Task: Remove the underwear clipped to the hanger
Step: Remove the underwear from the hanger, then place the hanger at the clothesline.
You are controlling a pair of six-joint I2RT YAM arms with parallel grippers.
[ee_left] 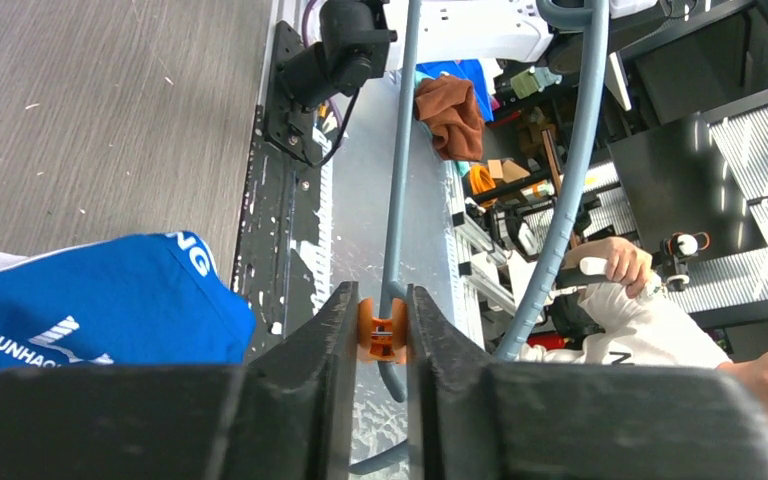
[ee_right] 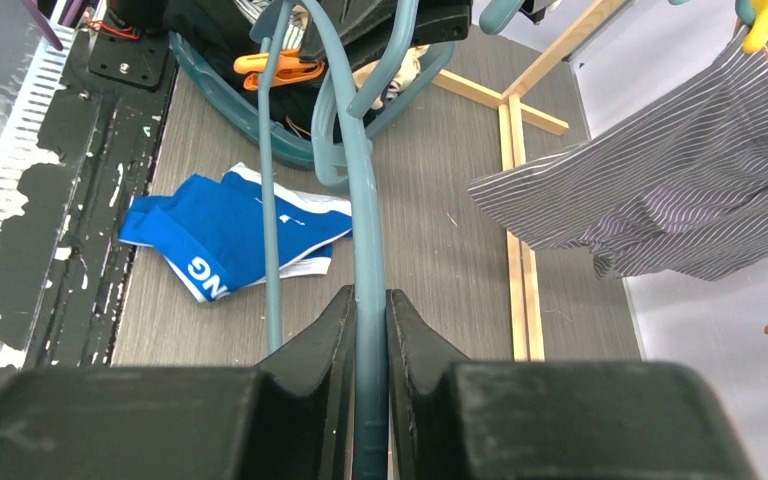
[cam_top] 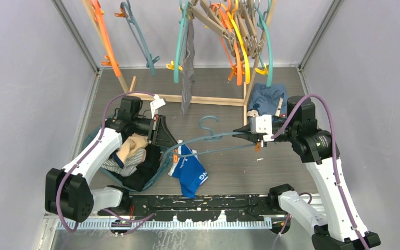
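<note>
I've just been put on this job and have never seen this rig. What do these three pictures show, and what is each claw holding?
Two robot arms stand at the near edge of a table. The wide picture looks down from above and behind them. The other two come from a camera on each wrist, so the black fingers at the bottom are that arm's own. The right gripper is shut on a teal hanger, holding it over the table. The left gripper pinches an orange clip on that hanger. Under it lies blue underwear; whether it is clipped I cannot tell. A basket of clothes sits at left, a rack of hangers at the back.
</note>
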